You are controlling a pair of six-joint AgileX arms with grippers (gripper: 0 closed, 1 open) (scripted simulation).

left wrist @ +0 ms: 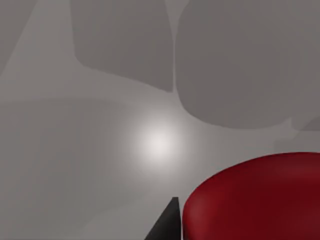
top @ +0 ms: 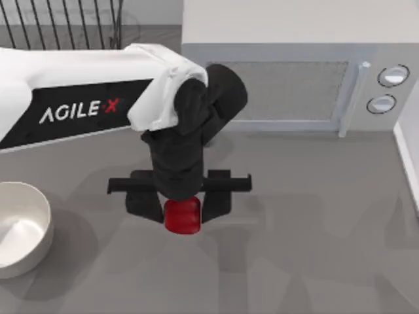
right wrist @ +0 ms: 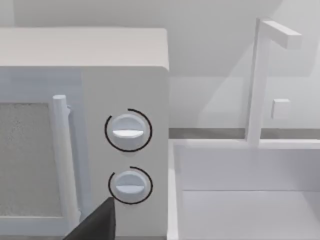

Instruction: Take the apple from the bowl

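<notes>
Nearest the overhead camera is the white AgileX left arm, reaching in from nine o'clock toward the middle of the table (top: 314, 261). Its left gripper (top: 182, 210) points down with the black fingers (top: 145, 204) closed on either side of the apple (top: 182, 216), so the fruit is clamped between them over the bare grey tabletop. In the left wrist view the apple (left wrist: 255, 200) sits right by one dark fingertip (left wrist: 167, 225).

At about eight o'clock, well apart from the apple, the white bowl (top: 43, 216) stands holding nothing. At roughly one o'clock stands the microwave (top: 288, 91), with its two dials (right wrist: 128, 131) facing the right wrist camera beside a white sink (right wrist: 240, 200).

By my judgement the taking-out is done: the apple is clear of the bowl. What may remain is setting it down and letting go. Of the right gripper I cannot tell the state.
</notes>
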